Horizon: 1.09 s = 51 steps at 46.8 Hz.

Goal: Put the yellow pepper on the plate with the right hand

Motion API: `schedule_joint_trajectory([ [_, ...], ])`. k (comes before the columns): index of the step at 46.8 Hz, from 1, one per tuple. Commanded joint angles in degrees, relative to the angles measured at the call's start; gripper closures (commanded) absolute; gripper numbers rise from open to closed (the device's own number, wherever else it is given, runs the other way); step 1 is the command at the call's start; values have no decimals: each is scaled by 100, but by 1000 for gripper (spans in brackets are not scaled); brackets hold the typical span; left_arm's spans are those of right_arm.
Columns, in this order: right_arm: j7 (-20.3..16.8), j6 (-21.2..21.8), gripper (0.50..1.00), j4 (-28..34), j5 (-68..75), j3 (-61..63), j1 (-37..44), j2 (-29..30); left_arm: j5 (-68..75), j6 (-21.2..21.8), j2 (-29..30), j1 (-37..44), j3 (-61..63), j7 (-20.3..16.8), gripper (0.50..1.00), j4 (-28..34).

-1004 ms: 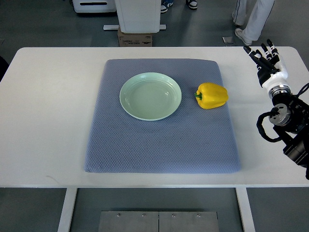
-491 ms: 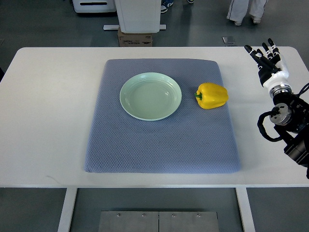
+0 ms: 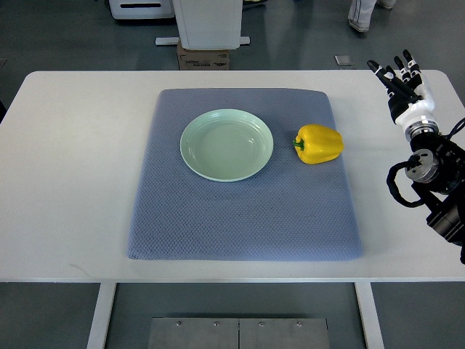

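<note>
Clutter is light for you: a white table [image 3: 80, 174] carries a blue-grey mat [image 3: 240, 218], and on that mat sits a pale green plate [image 3: 227, 144] with nothing in it. Your yellow pepper [image 3: 318, 143] lies on the mat just beside the plate at its 3 o'clock, apart from the rim, green stem pointing toward the plate. Bare mat and table are all that lie between the pepper and your right hand [image 3: 404, 83], which is off the mat at the pepper's 2 o'clock, well apart, near the table's far right corner. Its fingers [image 3: 385, 76] are spread straight, holding and touching nothing. A cardboard box [image 3: 203, 58] sits on the floor beyond the table at 12 o'clock.
</note>
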Motion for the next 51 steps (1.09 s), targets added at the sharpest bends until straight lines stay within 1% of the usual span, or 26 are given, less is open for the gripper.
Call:
schedule_joint_trajectory([
  [1, -1, 9, 500, 10, 6, 0, 1, 15, -1, -2, 0, 0, 0, 0, 500, 0],
  [12, -1, 0, 500, 1, 6, -18, -87, 41, -1, -2, 0, 0, 0, 0, 500, 0],
  [21, -1, 9, 500, 1, 6, 18, 19, 33, -1, 7, 0, 0, 0, 0, 500, 0],
  [35, -1, -9, 500, -61, 6, -44, -210, 50, -1, -2, 0, 0, 0, 0, 500, 0],
  [44, -1, -17, 500, -61, -12, -641, -157, 15, -1, -2, 0, 0, 0, 0, 500, 0],
  [51, -1, 18, 500, -34, -21, -773, -25, -29, -1, -2, 0, 0, 0, 0, 500, 0],
])
